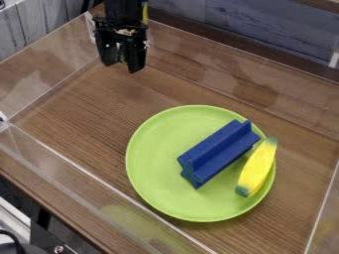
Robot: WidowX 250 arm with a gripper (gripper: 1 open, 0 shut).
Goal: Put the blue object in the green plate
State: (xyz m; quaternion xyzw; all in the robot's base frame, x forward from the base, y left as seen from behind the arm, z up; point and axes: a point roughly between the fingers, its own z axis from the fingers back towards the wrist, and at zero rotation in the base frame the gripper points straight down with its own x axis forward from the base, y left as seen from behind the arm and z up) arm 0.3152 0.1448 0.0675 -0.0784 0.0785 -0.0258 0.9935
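The blue object [219, 152], a long deep-blue block, lies flat inside the green plate [157, 159], on its right half. A yellow banana-shaped piece [257, 168] rests beside the block on the plate's right rim. My gripper [121, 60] hangs at the upper left, well away from the plate, pointing down at the wooden table. Its two black fingers stand apart with nothing between them.
Clear plastic walls [47, 55] fence the wooden table on all sides, with a low front wall [79, 203] near the bottom edge. Bare wood [79, 119] lies between the gripper and the plate.
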